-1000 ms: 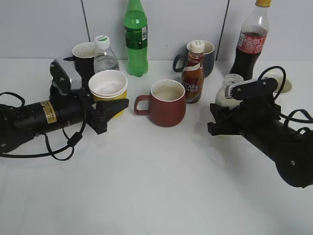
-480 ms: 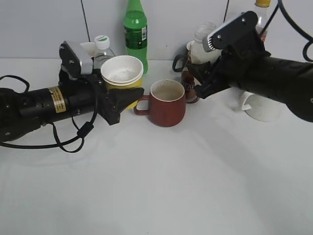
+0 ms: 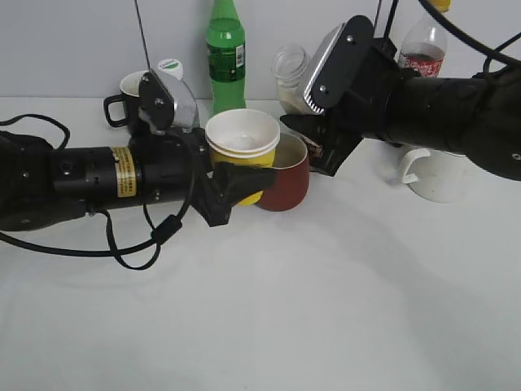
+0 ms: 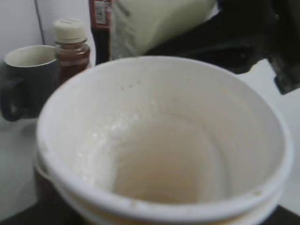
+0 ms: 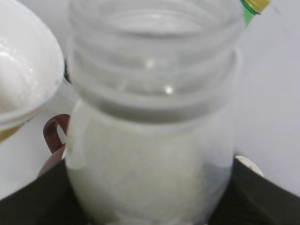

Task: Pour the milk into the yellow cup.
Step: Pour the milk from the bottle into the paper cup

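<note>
My left gripper [image 3: 236,183] is shut on the yellow cup [image 3: 244,155] and holds it raised in front of the dark red mug [image 3: 289,175]. The cup's white inside fills the left wrist view [image 4: 164,145] and looks nearly empty. My right gripper [image 3: 313,134] is shut on the milk bottle [image 3: 293,77], open-necked and held in the air just right of and above the cup. In the right wrist view the milk bottle [image 5: 150,140] stands close up, milk filling its body, with the cup's rim [image 5: 23,89] at the left.
At the back stand a green bottle [image 3: 225,57], a clear water bottle [image 3: 172,81], a dark mug [image 3: 130,90] and a cola bottle [image 3: 423,49]. A white mug [image 3: 435,173] sits at the right. The brown coffee bottle [image 4: 71,47] and a grey mug [image 4: 23,75] show behind the cup.
My left gripper has carried the yellow cup right, in front of the red mug. My right gripper has lifted the milk bottle from the table and carried it left, close to the cup.
</note>
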Robot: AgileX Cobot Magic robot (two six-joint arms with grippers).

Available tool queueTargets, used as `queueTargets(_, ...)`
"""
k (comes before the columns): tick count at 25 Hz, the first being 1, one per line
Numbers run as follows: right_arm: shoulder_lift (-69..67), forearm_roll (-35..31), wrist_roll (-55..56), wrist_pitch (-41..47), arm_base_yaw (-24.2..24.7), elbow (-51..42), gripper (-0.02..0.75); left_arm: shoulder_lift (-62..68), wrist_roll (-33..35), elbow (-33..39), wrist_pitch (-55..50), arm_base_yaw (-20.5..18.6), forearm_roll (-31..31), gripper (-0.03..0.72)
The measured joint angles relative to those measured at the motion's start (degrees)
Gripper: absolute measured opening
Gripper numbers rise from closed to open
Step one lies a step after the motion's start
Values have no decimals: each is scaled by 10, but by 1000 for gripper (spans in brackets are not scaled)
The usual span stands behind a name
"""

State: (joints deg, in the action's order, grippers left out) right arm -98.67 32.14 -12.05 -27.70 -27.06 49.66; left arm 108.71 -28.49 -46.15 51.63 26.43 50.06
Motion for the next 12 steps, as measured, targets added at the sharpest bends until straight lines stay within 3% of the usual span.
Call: queueTargets(12, 0, 17, -192, 0, 0, 2, 449, 0, -7, 0, -17, 17, 28, 415)
